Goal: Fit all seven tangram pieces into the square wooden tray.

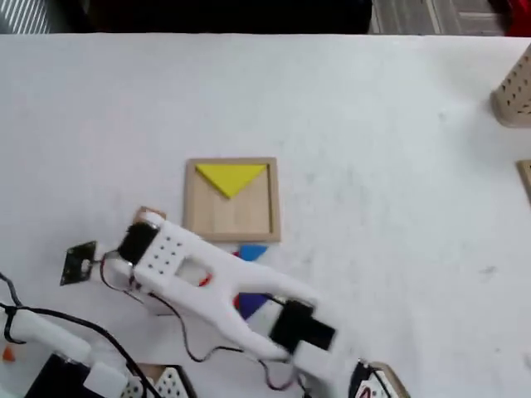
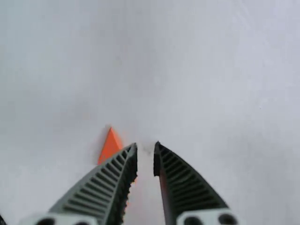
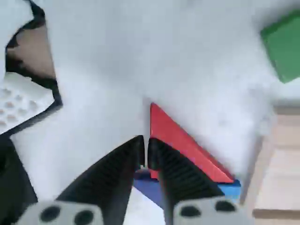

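Hovering left gripper (image 2: 146,146): low over the white table (image 2: 197,70), fingers a narrow gap apart with nothing between them.
Orange triangle (image 2: 110,144): flat on the table, just beside one fingertip and partly hidden behind it.
Right gripper (image 3: 145,140): fingers together, tips at the edge of the red triangle (image 3: 183,140).
Loose pieces: dark blue piece (image 3: 147,185) and light blue piece (image 3: 229,188) lie against the red triangle; green piece (image 3: 283,44) lies apart.
Arm (image 1: 207,286): white, stretched across these pieces.
Tray (image 1: 189,199): square, wooden, mid-table, just beyond the pieces.
Yellow triangle (image 1: 231,177): inside the tray, long side along the far wall.
Wooden block (image 1: 514,95): at the table's far right edge.
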`<state>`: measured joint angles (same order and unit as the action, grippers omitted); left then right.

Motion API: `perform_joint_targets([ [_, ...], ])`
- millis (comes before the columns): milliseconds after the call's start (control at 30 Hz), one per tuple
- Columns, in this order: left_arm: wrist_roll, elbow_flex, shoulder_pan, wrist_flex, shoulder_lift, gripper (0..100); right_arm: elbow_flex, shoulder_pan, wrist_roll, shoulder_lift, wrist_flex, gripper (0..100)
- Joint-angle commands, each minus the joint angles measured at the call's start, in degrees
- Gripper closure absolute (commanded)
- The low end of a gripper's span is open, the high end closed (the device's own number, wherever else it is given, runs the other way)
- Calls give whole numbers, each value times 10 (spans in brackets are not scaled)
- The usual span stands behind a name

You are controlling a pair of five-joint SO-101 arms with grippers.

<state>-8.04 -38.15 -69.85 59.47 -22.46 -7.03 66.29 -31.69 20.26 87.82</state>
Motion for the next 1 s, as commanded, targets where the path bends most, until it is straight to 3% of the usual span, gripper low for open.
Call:
perform_joint_targets([
  [0, -6, 26, 71, 46, -19, 906, 212, -13, 52, -208, -116, 981],
  [167, -6, 13, 172, 113, -20, 906, 371, -71, 124, -323, -251, 978],
  [300, -6, -62, 252, 107, -26, 906, 386, -80, 127, -318, -271, 977],
  [367, -6, -96, 260, 90, -58, 906, 382, -79, 127, -298, -273, 965],
  [533, -7, -196, 262, 38, -178, 906, 354, -80, 127, -231, -262, 809],
  [667, -25, -228, 285, 4, -192, 906, 349, -81, 126, -190, -253, 798],
  [967, -34, -200, 313, -30, -89, 906, 346, -109, -62, -153, -238, 790],
])
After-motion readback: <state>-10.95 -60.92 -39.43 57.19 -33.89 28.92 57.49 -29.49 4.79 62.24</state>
